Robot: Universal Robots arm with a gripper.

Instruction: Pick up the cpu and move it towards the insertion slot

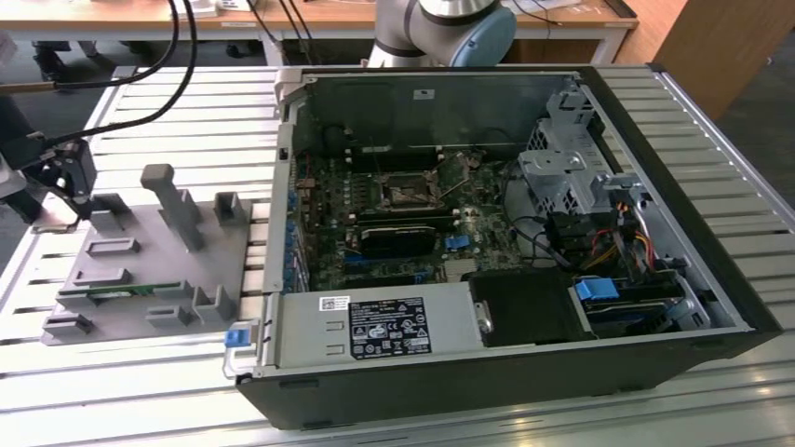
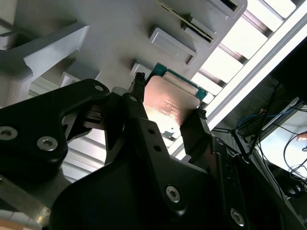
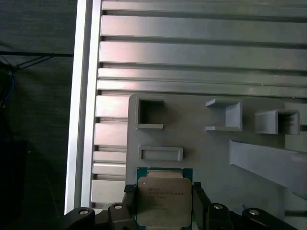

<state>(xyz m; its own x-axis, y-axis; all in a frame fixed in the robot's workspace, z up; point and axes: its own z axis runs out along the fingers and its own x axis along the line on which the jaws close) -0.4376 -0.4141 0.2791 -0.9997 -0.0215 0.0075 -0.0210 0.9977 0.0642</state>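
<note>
The cpu (image 3: 164,201) is a flat square chip with a silvery top and a green rim, held above the corner of the grey parts holder (image 3: 201,148). My gripper (image 3: 162,188) has one black finger against each side of the chip. In the second wrist view the cpu (image 2: 168,108) sits between the fingertips of the gripper (image 2: 170,96). In the exterior view the gripper (image 1: 62,182) hangs over the holder's far corner, at the exterior view's left. The insertion slot (image 1: 407,194) is the square metal-framed socket on the motherboard inside the open computer case (image 1: 695,233).
The grey holder (image 1: 149,270) carries raised pegs and pockets, with a thin green memory stick (image 1: 125,289) near its front. It rests on a slatted aluminium table (image 1: 162,112). Cables (image 1: 174,56) hang above the table's left part. The case wall (image 1: 289,158) stands between holder and socket.
</note>
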